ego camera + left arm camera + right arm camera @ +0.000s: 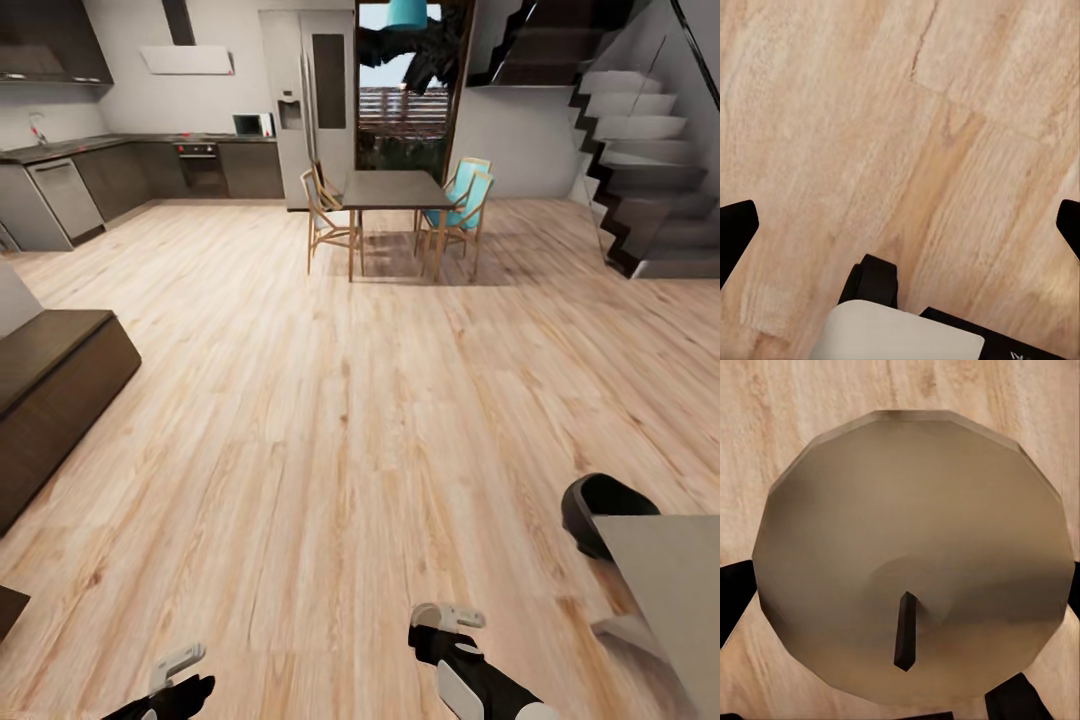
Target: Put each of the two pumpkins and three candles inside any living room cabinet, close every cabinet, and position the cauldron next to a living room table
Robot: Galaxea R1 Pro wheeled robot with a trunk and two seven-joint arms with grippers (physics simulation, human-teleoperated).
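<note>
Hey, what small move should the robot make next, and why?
Probably turn the base left toward the dark-brown cabinet. The right gripper appears to have its jaws closed on a candle, seen wick-end on in the right wrist view, and the cabinet sits off at the head view's left edge, not ahead.

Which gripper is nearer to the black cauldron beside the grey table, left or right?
Right. The right gripper is just left of the cauldron; the left gripper sits farther left.

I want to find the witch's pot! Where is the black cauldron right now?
In the head view, the cauldron sits on the wooden floor low on the right side, right by the far corner of the grey table.
</note>
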